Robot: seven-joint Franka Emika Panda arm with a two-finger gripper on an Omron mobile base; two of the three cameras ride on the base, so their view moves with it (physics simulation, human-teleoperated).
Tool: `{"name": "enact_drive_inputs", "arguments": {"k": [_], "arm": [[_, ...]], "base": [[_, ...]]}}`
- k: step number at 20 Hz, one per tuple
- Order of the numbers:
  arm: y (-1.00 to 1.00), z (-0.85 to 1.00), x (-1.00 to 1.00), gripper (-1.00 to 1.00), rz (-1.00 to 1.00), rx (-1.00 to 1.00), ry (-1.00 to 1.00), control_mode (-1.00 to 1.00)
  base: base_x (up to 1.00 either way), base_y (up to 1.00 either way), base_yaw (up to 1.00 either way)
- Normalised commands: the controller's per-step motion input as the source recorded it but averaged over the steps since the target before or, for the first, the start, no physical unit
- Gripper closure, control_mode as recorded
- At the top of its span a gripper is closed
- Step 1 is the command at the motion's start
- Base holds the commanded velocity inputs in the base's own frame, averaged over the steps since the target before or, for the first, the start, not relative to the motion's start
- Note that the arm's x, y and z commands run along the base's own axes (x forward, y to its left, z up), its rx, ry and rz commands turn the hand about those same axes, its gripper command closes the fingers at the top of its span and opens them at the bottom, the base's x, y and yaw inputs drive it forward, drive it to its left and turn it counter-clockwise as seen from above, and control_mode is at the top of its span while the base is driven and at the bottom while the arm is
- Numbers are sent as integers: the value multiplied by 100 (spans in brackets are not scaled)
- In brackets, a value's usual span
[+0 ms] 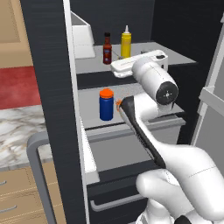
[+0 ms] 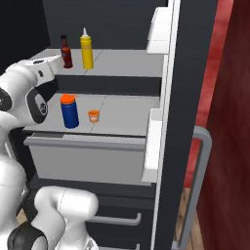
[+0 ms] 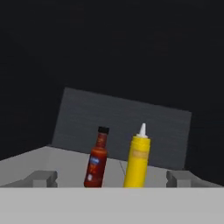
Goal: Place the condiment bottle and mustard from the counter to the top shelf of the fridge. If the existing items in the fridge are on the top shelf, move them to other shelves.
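Note:
In the open fridge (image 1: 175, 26), the dark red condiment bottle (image 1: 107, 48) (image 2: 66, 51) (image 3: 96, 159) stands upright on the top shelf (image 1: 89, 64) (image 2: 127, 63) (image 3: 61, 164). The yellow mustard (image 1: 126, 43) (image 2: 86, 49) (image 3: 137, 162) is upright just right of it. My gripper (image 3: 111, 181) (image 1: 139, 59) (image 2: 51, 63) hovers at the shelf's front edge, facing both bottles, open and holding nothing. One shelf lower (image 2: 122, 114) stand the blue orange-lidded jar (image 1: 106, 105) (image 2: 70, 111) and the tiny orange cup (image 2: 93, 115), which my arm partly hides in the left base view.
The fridge door (image 1: 48, 87) (image 2: 188, 97) stands open with white bins (image 2: 158, 29) and a grey bar handle (image 2: 202, 171). A grey drawer (image 2: 88, 161) sits under the lower shelf. A marble counter (image 1: 17, 131) lies to the left.

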Motion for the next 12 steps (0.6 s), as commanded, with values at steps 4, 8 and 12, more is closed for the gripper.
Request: {"name": "enact_drive_inputs", "arguments": {"k": [4,8,12], "arm": [[-42,-3,-100,-100,0,0,-15,-100],[-22,-27,-100,-100,1,-5,-19,-100],[-2,-29,-62,-100,1,-6,-11,-100]], "base": [[0,0,0],[0,0,0],[0,0,0]]}}
